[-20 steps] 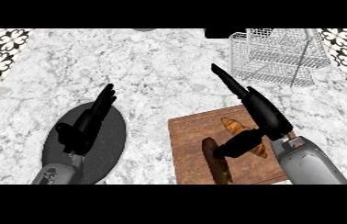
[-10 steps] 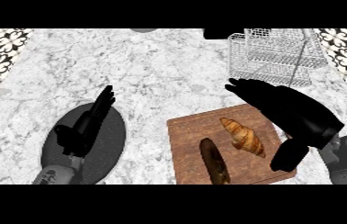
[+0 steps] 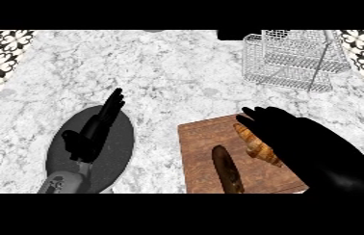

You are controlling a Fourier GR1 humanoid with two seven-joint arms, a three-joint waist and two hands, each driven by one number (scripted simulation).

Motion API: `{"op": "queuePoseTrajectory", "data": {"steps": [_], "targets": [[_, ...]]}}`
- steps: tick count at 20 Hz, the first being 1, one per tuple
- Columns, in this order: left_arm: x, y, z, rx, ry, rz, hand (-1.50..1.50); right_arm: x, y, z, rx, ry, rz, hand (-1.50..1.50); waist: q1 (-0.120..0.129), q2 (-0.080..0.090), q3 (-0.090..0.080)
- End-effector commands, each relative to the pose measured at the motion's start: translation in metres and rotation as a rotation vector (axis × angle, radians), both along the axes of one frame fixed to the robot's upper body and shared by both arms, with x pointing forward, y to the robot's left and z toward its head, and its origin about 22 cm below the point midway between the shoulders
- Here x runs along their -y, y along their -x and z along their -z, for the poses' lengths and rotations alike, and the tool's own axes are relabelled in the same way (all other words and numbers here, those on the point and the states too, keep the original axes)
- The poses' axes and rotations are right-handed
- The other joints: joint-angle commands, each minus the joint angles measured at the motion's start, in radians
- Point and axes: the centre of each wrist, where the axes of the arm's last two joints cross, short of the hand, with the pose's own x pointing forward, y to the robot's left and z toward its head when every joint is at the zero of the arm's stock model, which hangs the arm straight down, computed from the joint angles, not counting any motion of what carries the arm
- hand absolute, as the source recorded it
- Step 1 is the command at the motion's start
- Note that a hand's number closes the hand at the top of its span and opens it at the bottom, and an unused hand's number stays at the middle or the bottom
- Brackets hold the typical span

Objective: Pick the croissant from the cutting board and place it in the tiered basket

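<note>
1. Since half a second ago, the right hand has come lower over the cutting board, so that it now fills the view's lower right corner and covers the board's right edge.
2. Seen from the head view, that hand shows as one dark mass; its fingertips lie just at the upper end of the croissant. Whether the fingers are apart or closed on anything, I cannot tell.
3. Golden brown and lying at a slant, the croissant is on the right part of the cutting board, its right side partly hidden under the hand.
4. Left of the croissant, a dark, long loaf-like thing also lies on the board, running towards the lower edge; the two are close but apart.
5. At the top right of the marble worktop stands the tiered basket, a white wire frame, well apart from the board.
6. Over on the left, the left hand rests with straight fingers pointing up and away, above a dark oval plate; it holds nothing.
7. Patterned tiles show at the far left and right upper corners of the view.
</note>
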Motion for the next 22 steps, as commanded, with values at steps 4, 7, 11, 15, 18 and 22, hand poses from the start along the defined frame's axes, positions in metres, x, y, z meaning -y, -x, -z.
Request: {"op": "queuePoseTrajectory", "data": {"steps": [4, 7, 11, 15, 18, 22], "targets": [[0.008, -0.01, 0.01, -0.009, -0.007, -0.001, 0.0, -0.005, 0.008, 0.013, 0.113, 0.053, 0.115, -1.5, 0.002, 0.004, 0.001], [-0.005, 0.001, 0.008, 0.007, -0.009, 0.006, 0.0, -0.003, 0.008, 0.042, 0.093, 0.126, 0.158, -1.5, 0.008, 0.003, 0.002], [0.015, -0.002, 0.0, -0.001, -0.004, 0.008, 0.0, -0.012, -0.011, 0.068, 0.041, 0.14, 0.189, -1.5, 0.011, 0.004, 0.002], [-0.004, -0.008, -0.013, -0.008, -0.016, 0.027, 0.0, -0.015, -0.013, 0.079, 0.007, 0.097, 0.169, -1.5, 0.009, 0.004, 0.002], [0.003, -0.005, -0.003, 0.006, 0.012, -0.004, 0.0, 0.008, -0.018, 0.085, 0.027, 0.107, 0.177, -1.5, 0.007, 0.004, 0.002], [0.02, -0.008, -0.01, -0.006, 0.007, 0.009, 0.0, 0.002, -0.027, 0.117, 0.01, 0.115, 0.226, -1.5, 0.01, 0.004, 0.002]]}}
